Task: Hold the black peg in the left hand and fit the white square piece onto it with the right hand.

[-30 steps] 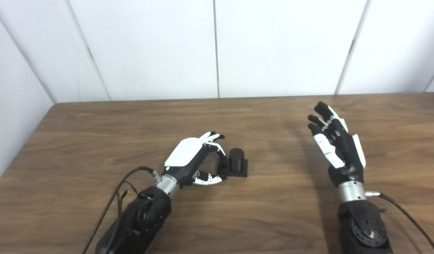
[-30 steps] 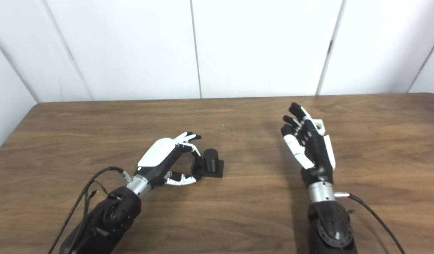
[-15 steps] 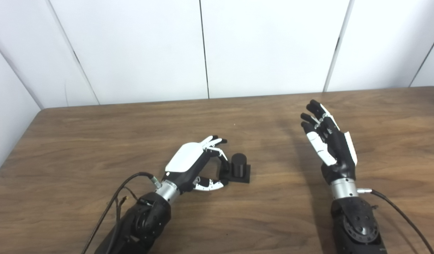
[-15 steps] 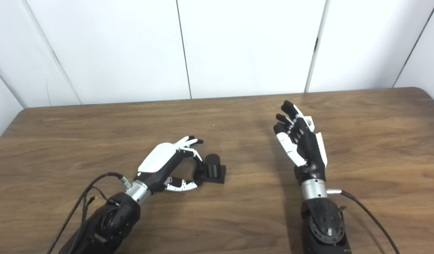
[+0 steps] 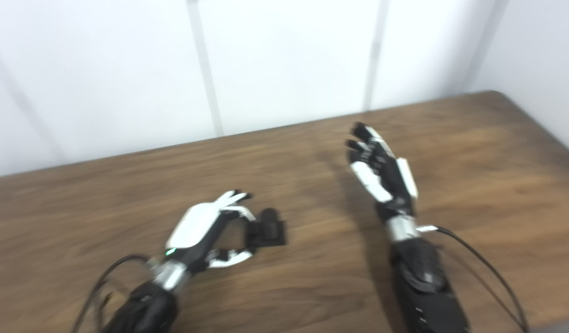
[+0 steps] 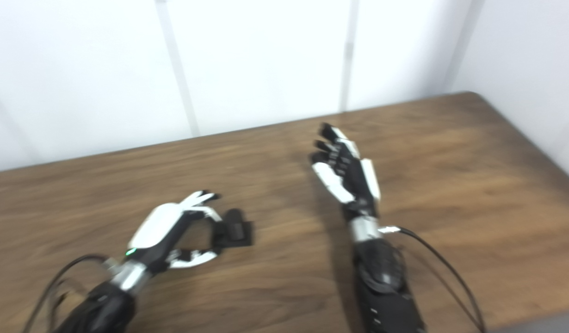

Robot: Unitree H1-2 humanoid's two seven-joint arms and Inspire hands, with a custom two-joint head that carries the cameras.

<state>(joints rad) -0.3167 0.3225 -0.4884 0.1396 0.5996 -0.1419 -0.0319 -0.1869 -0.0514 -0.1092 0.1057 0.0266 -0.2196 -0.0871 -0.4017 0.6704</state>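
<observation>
Both views are motion-blurred. The black peg [image 5: 269, 221] stands upright on its square black base on the wooden table [image 5: 474, 152]. My left hand [image 5: 205, 230] rests just left of it, curled fingers and thumb gripping the base's left side between them. My right hand [image 5: 382, 178] is raised well to the right of the peg, open, fingers pointing up and away, palm turned left. A small white patch [image 6: 349, 145] shows behind its fingers; blur hides whether it is the white square piece.
White wall panels rise behind the table's far edge. The table's rounded right corner [image 6: 479, 98] and right edge are in view. Cables trail from both wrists, one looping right of the right forearm [image 5: 479, 261].
The whole picture has swung so the scene sits further left and is blurred: the camera moved. Hands and peg keep about the same places relative to each other.
</observation>
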